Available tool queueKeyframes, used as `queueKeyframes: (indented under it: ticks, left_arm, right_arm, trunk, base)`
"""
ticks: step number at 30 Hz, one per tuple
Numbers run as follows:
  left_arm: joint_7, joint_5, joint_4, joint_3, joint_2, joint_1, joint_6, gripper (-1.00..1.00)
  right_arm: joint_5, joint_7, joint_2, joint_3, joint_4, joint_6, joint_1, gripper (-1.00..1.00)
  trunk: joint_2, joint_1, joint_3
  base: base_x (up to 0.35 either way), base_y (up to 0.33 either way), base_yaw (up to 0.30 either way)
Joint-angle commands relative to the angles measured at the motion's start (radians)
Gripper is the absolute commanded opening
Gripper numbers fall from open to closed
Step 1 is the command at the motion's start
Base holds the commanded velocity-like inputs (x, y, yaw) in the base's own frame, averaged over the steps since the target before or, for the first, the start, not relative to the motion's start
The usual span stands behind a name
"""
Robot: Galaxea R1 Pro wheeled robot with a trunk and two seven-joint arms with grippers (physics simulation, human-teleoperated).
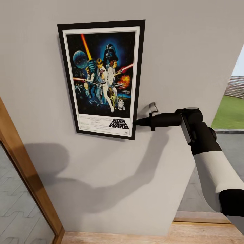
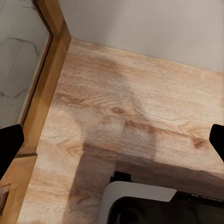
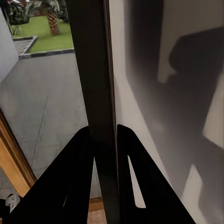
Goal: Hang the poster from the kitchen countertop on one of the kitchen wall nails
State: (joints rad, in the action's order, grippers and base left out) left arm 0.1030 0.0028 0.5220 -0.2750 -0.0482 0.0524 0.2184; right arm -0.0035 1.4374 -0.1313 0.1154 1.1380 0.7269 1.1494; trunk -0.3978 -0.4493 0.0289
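Reaching in from the lower right of the head view, the right gripper (image 1: 138, 123) pinches the poster (image 1: 101, 78) by its lower right frame edge, flat against the pale wall (image 1: 189, 51), nail hidden.

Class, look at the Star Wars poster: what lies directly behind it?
Behind the poster is the pale grey wall. The right gripper pinches its frame edge. Whether a nail sits behind it cannot be seen; the poster covers that spot.

free: bare wall (image 1: 189, 51) left of poster | obstacle: wood frame (image 1: 23, 169) lower left
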Motion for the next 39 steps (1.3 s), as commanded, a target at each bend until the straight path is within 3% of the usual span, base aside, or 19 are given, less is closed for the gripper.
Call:
queueKeyframes:
  ticks: [1,39]
  left_arm:
    - [0.009,0.0,0.001,-0.006,0.0,0.0,0.001,1.0]
    - [0.009,0.0,0.001,-0.006,-0.001,0.0,0.0,1.0]
  right_arm:
    - [-0.001,0.005,-0.001,0.001,0.0,0.014,0.001,-1.0]
    - [-0.001,0.005,-0.001,0.001,0.0,0.014,0.001,-1.0]
  trunk:
    - [-0.002,-0.001,0.002]
    - [-0.002,-0.001,0.002]
  base:
    - [0.0,0.005,0.0]
    - [0.0,0.014,0.0]
